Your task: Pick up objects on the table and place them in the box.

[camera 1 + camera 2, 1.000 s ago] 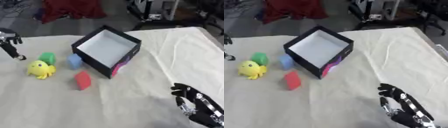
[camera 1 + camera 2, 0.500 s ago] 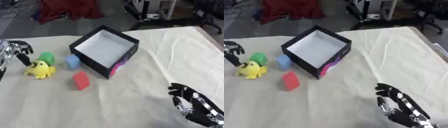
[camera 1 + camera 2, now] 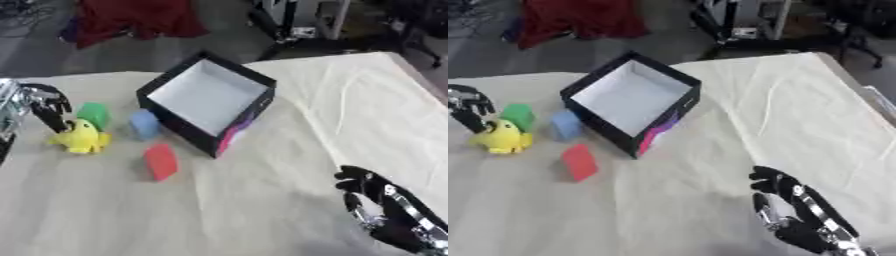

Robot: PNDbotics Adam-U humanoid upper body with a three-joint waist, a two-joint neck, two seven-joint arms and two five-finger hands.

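Note:
A black box (image 3: 206,101) with a white inside stands open on the cloth-covered table. Left of it lie a blue block (image 3: 144,124), a green block (image 3: 93,114), a yellow duck-like toy (image 3: 81,137) and a red block (image 3: 160,160). My left hand (image 3: 45,106) hangs at the left edge, fingers pointing down and reaching the yellow toy's top; they are relaxed and hold nothing. My right hand (image 3: 380,210) rests open at the lower right, fingers pointing left, far from the objects.
The cream cloth (image 3: 289,130) covers the table to its right edge. A red fabric heap (image 3: 131,17) and dark equipment (image 3: 297,20) lie on the floor beyond the far edge.
My left hand has moved right and down from the left edge until its fingers reach the yellow toy. The camera has shifted a little. My right hand stays put.

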